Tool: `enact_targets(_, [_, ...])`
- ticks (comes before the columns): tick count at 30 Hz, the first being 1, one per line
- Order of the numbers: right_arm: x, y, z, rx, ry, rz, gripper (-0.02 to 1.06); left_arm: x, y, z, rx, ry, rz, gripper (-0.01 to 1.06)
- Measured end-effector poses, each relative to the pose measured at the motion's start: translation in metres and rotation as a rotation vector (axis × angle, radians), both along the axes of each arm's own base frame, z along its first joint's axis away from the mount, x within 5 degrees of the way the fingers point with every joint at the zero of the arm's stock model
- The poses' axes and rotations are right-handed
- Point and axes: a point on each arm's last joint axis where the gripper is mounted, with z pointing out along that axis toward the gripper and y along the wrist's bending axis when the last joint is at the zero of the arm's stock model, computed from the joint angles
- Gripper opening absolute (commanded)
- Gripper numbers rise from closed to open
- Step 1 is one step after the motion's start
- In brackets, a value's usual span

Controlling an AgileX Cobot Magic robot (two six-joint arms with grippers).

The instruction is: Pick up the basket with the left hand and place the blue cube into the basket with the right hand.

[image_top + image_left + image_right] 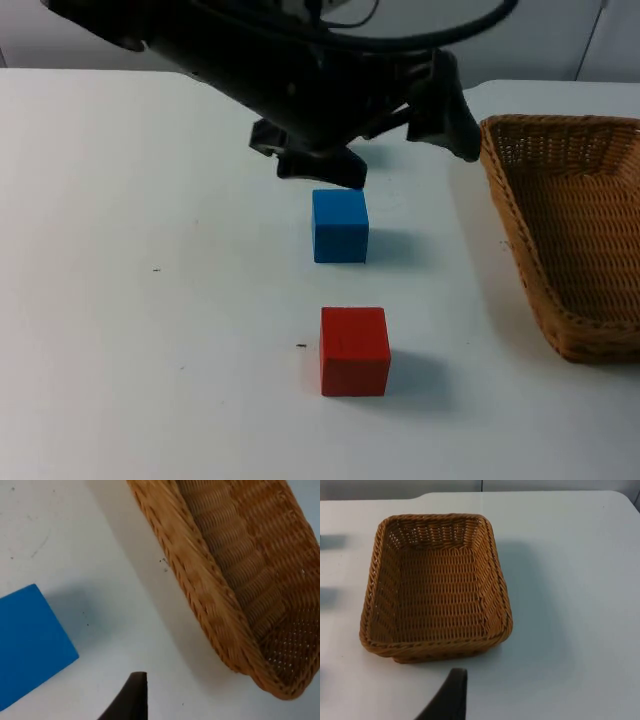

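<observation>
Red cube (354,351): on the white table (150,300), nearest the camera.
Blue cube (340,226): just behind the red cube, apart from it.
Basket (570,230): resting on table, right of both cubes, empty.
Left gripper (385,140): above the table behind the blue cube, holding nothing; fingers open.

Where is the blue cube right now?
In the top view the blue cube sits mid-table, just beyond the red cube and left of the basket.
</observation>
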Motion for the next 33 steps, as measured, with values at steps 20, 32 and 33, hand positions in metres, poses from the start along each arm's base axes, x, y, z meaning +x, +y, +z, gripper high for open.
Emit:
enact_targets(20, [0.0,0.0,0.0,0.0,0.0,0.0,1.04,-0.005,-0.08,-0.039,-0.017,0.095,-0.045,1.05])
enact_targets(32, [0.0,0.0,0.0,0.0,0.0,0.0,1.04,-0.005,-0.109,-0.064,0.028,0.146,-0.05,1.04])
enact_targets(33, [0.0,0.0,0.0,0.0,0.0,0.0,1.04,-0.006,-0.114,-0.064,0.031,0.146,-0.051,1.04])
